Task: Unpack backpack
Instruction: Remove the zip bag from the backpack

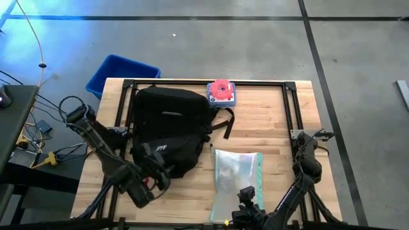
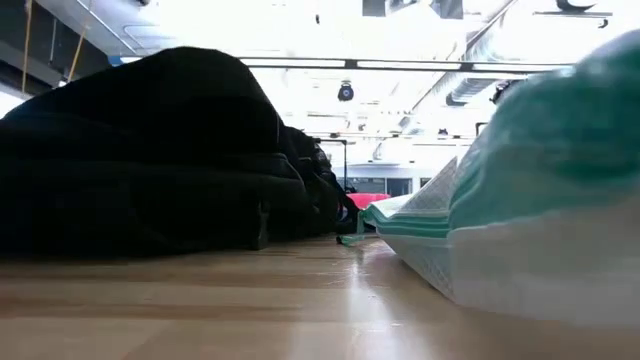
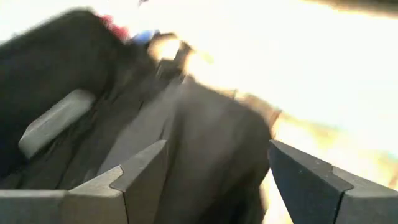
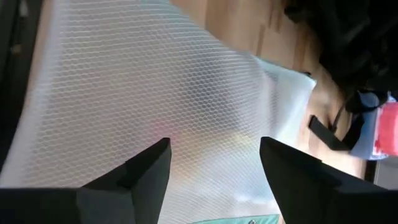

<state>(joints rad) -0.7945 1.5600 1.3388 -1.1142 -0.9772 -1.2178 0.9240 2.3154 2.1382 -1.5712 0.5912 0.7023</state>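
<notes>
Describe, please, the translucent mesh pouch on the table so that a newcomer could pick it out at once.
Start at the black backpack, the largest thing on the wooden table. Just to its right, toward the near edge, lies the mesh pouch, flat on the wood. Unlike the dark bag and the small red and blue object at the far edge, it is pale, see-through netting with a green trim.

Ceiling lights blow out my low view above the dark backpack, my left wrist view is smeared and overexposed, and the high view is evenly lit.
</notes>
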